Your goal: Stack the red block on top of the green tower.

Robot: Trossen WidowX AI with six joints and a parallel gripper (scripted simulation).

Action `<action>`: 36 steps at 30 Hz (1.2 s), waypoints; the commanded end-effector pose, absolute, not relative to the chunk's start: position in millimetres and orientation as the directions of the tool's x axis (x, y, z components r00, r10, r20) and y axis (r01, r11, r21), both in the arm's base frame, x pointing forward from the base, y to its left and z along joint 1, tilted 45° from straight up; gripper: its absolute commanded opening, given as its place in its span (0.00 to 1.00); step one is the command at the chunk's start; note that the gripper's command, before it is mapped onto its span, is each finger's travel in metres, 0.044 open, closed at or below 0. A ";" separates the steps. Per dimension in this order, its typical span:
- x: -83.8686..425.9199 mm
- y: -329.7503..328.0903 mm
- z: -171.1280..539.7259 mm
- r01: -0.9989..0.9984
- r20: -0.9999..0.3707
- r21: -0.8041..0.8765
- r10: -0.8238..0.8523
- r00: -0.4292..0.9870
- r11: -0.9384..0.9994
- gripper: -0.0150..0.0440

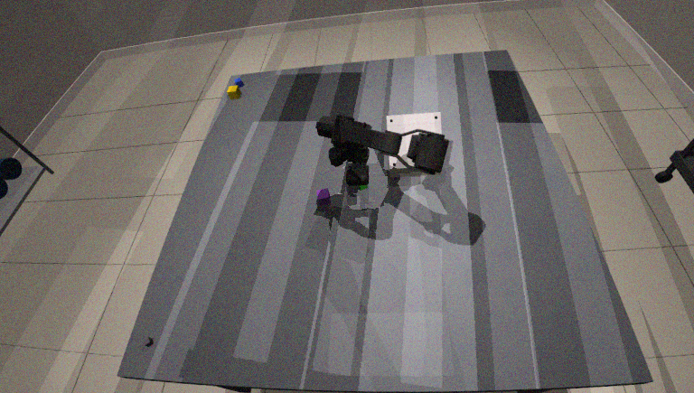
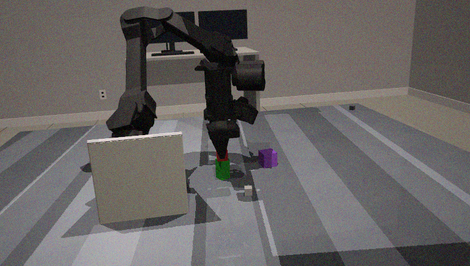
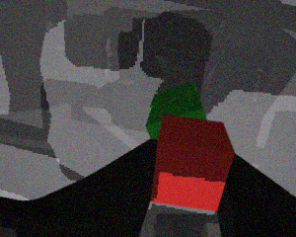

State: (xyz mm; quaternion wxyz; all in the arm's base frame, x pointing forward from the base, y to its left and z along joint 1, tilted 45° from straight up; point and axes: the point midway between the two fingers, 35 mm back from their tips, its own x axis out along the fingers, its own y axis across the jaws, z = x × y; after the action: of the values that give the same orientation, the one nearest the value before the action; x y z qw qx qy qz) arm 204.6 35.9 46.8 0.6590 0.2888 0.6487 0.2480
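Clamping red block [image 2: 222, 156], tool [image 2: 221, 153] hides contact with green tower [image 2: 222, 169]; touching unclear.

Overall light: dim, flat and greyish in all three views.
Grain: fine speckled noise covers every picture; edges look soft and blocky.
Shadows: the arm [image 1: 380, 139] casts several overlapping dark shadows across the striped table [image 1: 537, 266], spreading toward the near edge in the top view.
Board: the pale board [image 2: 138, 176] throws a dark shadow at its base.
Distortion: the top view keeps floor lines straight near its edges.
Wrist view: coarse and blurred; the red block [image 3: 190, 158] has a bright lower face and a dark upper face.
Glare: no bright hotspots.
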 end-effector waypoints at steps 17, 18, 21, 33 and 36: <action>204.8 35.7 47.0 0.050 -0.712 0.703 0.702 0.036 0.710 0.57; 204.8 35.7 47.0 0.050 -0.712 0.703 0.702 0.036 0.710 0.61; 204.8 35.7 47.0 0.050 -0.712 0.703 0.702 0.036 0.710 0.74; 204.8 35.7 47.0 0.050 -0.712 0.703 0.702 0.036 0.710 1.00; 204.8 35.7 47.0 0.050 -0.712 0.703 0.702 0.036 0.710 1.00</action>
State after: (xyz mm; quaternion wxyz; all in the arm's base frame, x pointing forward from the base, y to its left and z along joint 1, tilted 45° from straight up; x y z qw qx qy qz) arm 204.6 35.6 47.2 0.6584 0.2899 0.6491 0.2471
